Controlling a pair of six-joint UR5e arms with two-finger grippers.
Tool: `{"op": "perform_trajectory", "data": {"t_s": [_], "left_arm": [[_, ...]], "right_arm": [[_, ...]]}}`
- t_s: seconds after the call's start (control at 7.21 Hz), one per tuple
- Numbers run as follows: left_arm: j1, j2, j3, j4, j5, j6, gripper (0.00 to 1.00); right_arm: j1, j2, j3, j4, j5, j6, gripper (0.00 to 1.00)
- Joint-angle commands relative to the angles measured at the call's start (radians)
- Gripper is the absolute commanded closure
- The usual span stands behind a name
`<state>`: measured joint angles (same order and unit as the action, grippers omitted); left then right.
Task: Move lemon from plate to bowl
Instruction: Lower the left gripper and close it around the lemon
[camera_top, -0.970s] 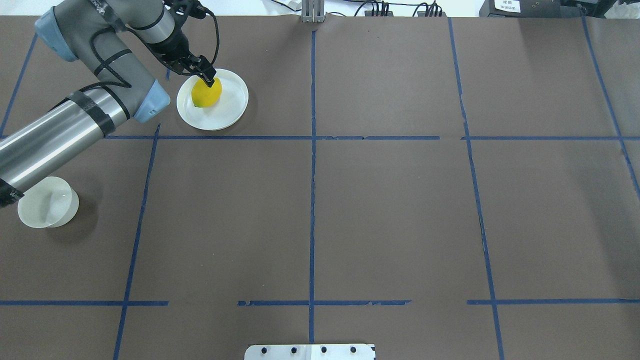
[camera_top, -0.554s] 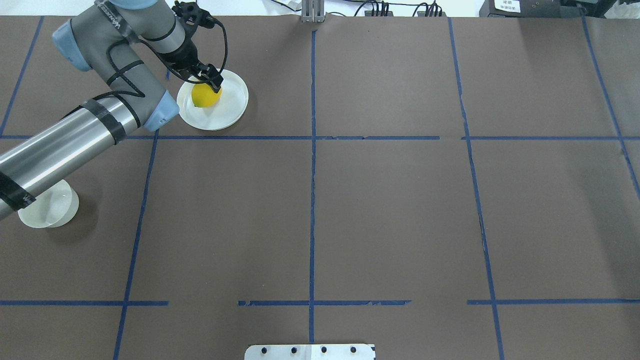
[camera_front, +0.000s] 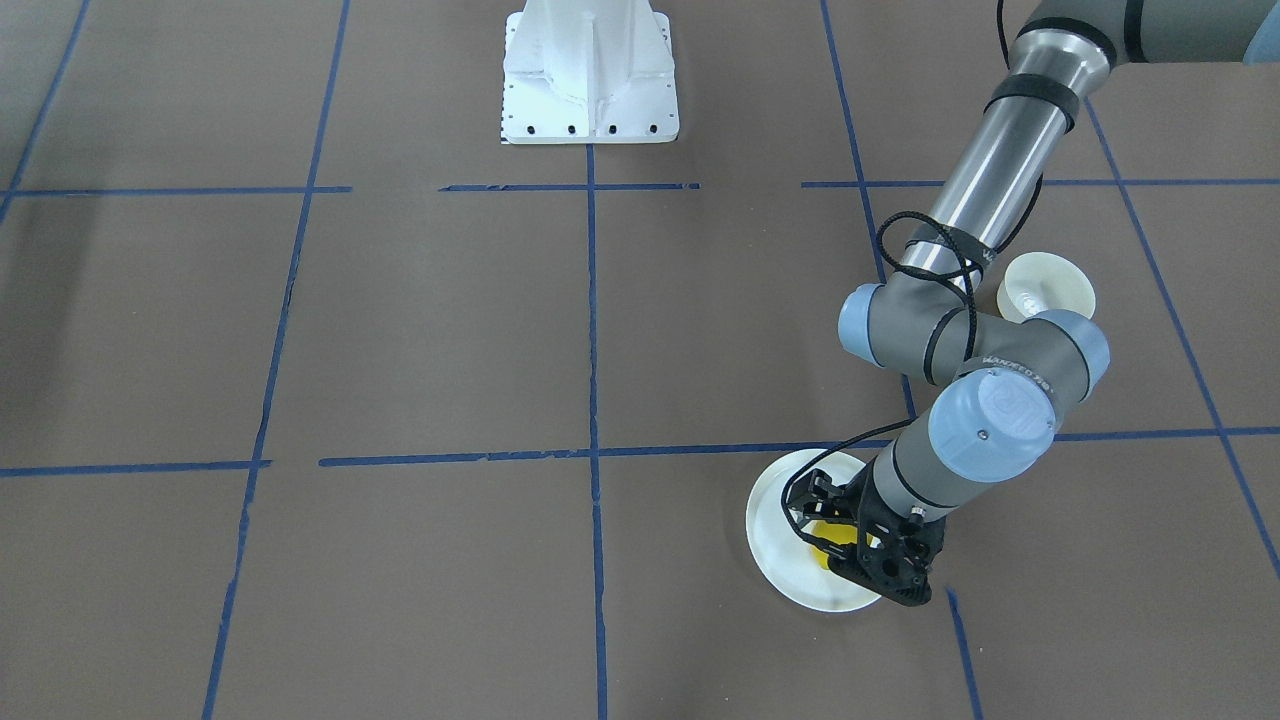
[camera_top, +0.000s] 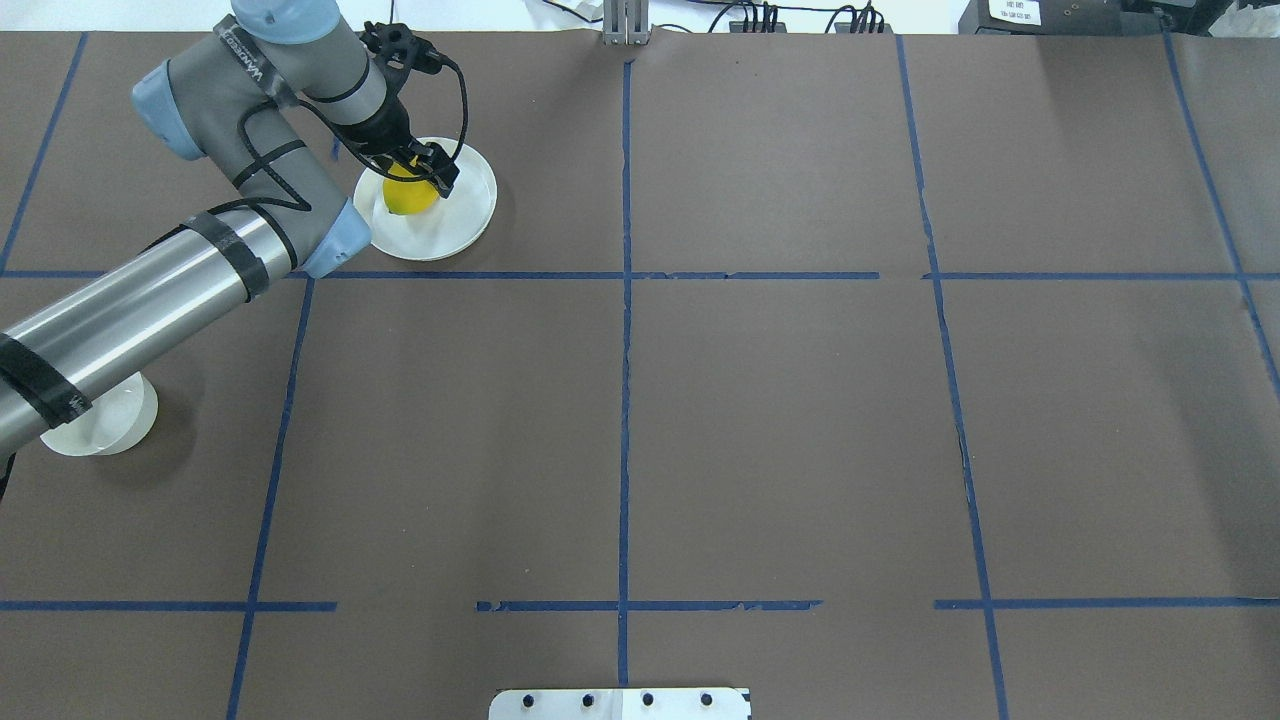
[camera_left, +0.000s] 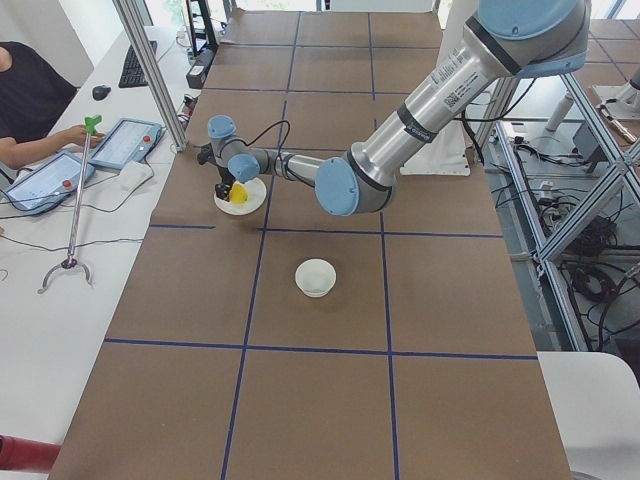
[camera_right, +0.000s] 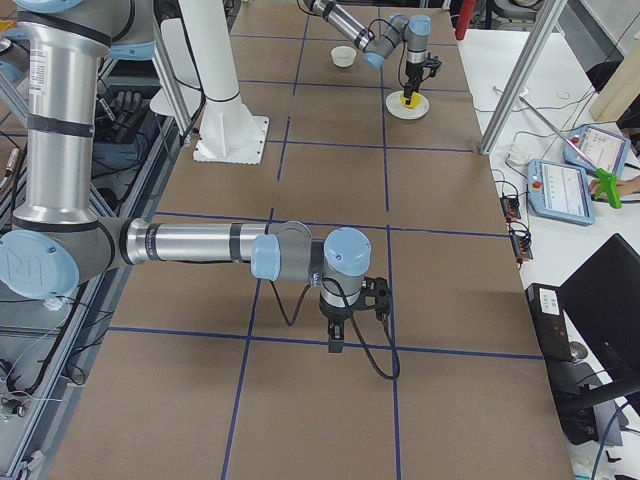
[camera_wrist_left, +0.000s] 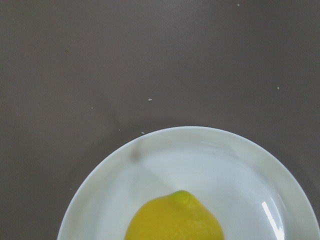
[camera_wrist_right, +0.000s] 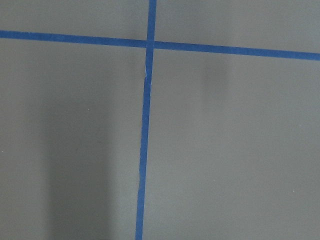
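The yellow lemon (camera_top: 404, 196) lies on the left part of the flat white plate (camera_top: 468, 214) at the far left of the table. My left gripper (camera_top: 420, 178) is down over the lemon, open, with a jaw on either side of it. The left wrist view shows the lemon (camera_wrist_left: 175, 219) resting on the plate (camera_wrist_left: 100, 175). In the front-facing view the gripper (camera_front: 838, 540) hides most of the lemon (camera_front: 826, 529). The small deep bowl (camera_top: 110, 425) stands near the left edge, partly under my left arm. My right gripper (camera_right: 335, 345) shows only in the right side view, where I cannot tell its state.
The table is covered in brown paper with a grid of blue tape lines (camera_top: 624, 300). The white robot base (camera_front: 588, 75) stands at the robot's edge. The bowl (camera_front: 1046, 286) stands behind my left arm's wrist in the front-facing view. An operator sits beyond the table's far side (camera_left: 30, 90).
My left arm has lowered, and its gripper has come down from above the lemon to around it. The lemon and plate have stayed in place.
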<state>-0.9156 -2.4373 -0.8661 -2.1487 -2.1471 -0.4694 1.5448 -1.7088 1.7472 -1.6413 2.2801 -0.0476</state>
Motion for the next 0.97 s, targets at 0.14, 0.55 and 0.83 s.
{"op": "perform_trajectory", "data": {"t_s": [0.14, 0.55, 0.83], "left_arm": [[0.004, 0.003, 0.002, -0.002, 0.01, -0.003, 0.49], [-0.041, 0.013, -0.033, 0.015, -0.002, -0.018, 1.0], [-0.062, 0.093, -0.217, 0.16, 0.0, -0.018, 1.0]], "right_arm": [[0.0, 0.0, 0.0, 0.0, 0.001, 0.0, 0.0], [0.0, 0.0, 0.0, 0.0, -0.001, 0.0, 0.0], [0.0, 0.0, 0.0, 0.0, -0.001, 0.0, 0.0]]}}
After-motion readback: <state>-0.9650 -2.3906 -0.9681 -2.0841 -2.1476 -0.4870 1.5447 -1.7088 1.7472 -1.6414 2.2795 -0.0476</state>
